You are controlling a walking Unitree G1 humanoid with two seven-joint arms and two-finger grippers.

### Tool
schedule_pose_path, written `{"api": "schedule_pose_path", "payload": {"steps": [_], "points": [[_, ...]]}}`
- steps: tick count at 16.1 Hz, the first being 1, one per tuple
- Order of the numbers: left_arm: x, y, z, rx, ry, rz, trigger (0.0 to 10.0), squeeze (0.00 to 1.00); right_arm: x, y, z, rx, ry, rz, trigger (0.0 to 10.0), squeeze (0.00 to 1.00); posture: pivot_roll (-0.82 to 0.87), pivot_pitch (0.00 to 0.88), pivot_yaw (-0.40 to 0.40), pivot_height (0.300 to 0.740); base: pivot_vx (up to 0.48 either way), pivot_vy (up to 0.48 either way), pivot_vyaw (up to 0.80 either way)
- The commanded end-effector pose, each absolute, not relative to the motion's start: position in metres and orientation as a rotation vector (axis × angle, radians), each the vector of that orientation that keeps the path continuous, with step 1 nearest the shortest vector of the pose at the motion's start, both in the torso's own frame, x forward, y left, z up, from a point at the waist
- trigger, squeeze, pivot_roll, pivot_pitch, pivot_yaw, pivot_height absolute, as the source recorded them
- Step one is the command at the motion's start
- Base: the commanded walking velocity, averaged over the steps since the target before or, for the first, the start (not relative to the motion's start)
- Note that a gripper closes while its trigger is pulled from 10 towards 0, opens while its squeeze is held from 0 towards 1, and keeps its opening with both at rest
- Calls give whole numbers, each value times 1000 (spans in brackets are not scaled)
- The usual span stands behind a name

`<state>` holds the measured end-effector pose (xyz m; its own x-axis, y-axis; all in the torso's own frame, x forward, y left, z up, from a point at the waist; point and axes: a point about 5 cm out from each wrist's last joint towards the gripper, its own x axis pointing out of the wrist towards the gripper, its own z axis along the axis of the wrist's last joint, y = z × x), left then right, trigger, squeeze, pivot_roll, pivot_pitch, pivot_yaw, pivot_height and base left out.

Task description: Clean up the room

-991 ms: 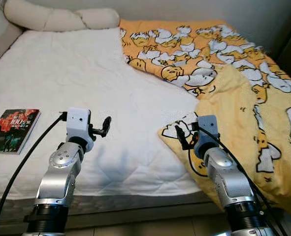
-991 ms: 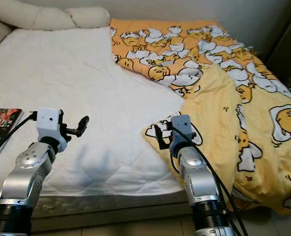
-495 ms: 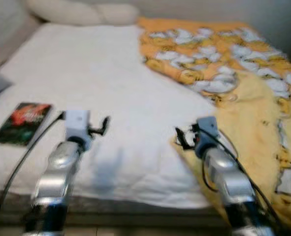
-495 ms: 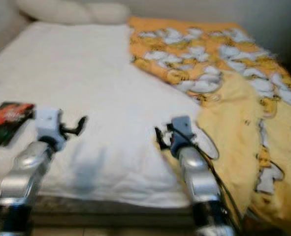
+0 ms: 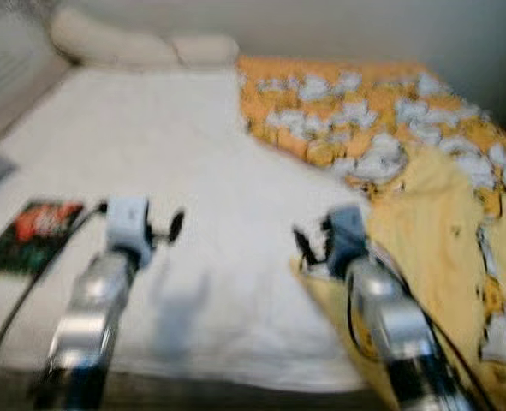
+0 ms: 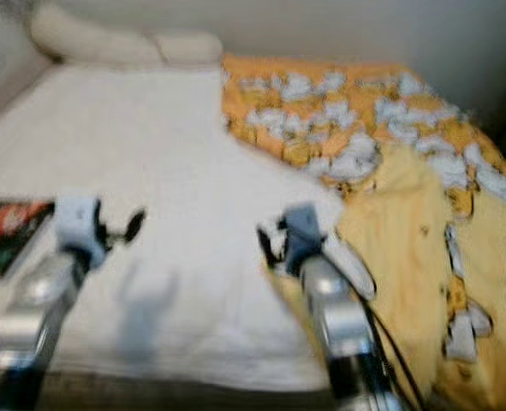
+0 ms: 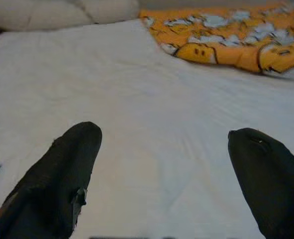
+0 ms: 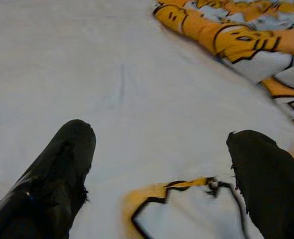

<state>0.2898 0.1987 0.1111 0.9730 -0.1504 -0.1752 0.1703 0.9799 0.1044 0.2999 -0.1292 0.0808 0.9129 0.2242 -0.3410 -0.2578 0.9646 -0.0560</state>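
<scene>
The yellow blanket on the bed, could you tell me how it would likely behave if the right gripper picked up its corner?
The yellow blanket lies in soft folds, so it would probably be floppy and drape from the right gripper, trailing rather than lifting whole. It covers much of the bed, so it may drag heavily. Its corner looks thin enough to pinch.

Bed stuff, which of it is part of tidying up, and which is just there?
Job:
- yellow blanket, rumpled over the bed's right side
- book near the left edge
- right gripper, open above the blanket's corner

Just there:
- pillows
- white mattress
</scene>
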Motion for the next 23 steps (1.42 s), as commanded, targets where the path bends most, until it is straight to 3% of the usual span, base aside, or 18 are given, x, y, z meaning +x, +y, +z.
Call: {"api": "schedule_pose_path", "payload": {"steps": [1,2,3,4,9,10,16,17,18,19,20,23], "points": [[284,185,120,163,124,-255,10000,0,293,-149,78,-147,379,208,10000,0,75,0,-30,740,0,0,0],[281,186,120,174,132,-260,10000,0,290,-151,77,-139,388,213,10000,0,69,0,-27,740,0,0,0],[274,188,119,173,140,-284,10000,0,283,-156,75,-135,381,219,10000,816,49,0,-8,740,0,0,0],[272,187,116,162,148,-304,10000,0,280,-158,70,-136,400,232,10000,1000,36,0,10,740,0,0,0],[272,175,93,286,355,-595,10000,0,308,-166,43,-214,563,248,10000,1000,-14,0,69,740,0,0,0],[270,175,92,293,369,-635,10000,0,313,-164,37,-221,589,248,10000,0,-11,0,72,740,0,0,0],[253,189,98,326,444,-746,10000,0,316,-141,14,-313,720,368,10000,0,106,0,15,740,0,0,0],[250,192,97,345,460,-745,10000,0,314,-144,9,-380,743,363,6941,0,116,0,15,740,0,0,0],[247,193,96,345,471,-742,10000,0,309,-150,3,-524,768,363,0,0,116,0,18,740,0,0,0],[245,192,95,342,474,-747,10000,0,307,-152,0,-564,775,357,510,0,119,0,16,740,0,0,0],[244,191,95,341,477,-749,10000,0,306,-154,-1,-566,777,348,0,0,119,0,16,740,0,0,0],[241,187,97,325,485,-779,10000,0,304,-157,-4,-577,771,316,0,0,111,0,12,740,0,0,0]]}}
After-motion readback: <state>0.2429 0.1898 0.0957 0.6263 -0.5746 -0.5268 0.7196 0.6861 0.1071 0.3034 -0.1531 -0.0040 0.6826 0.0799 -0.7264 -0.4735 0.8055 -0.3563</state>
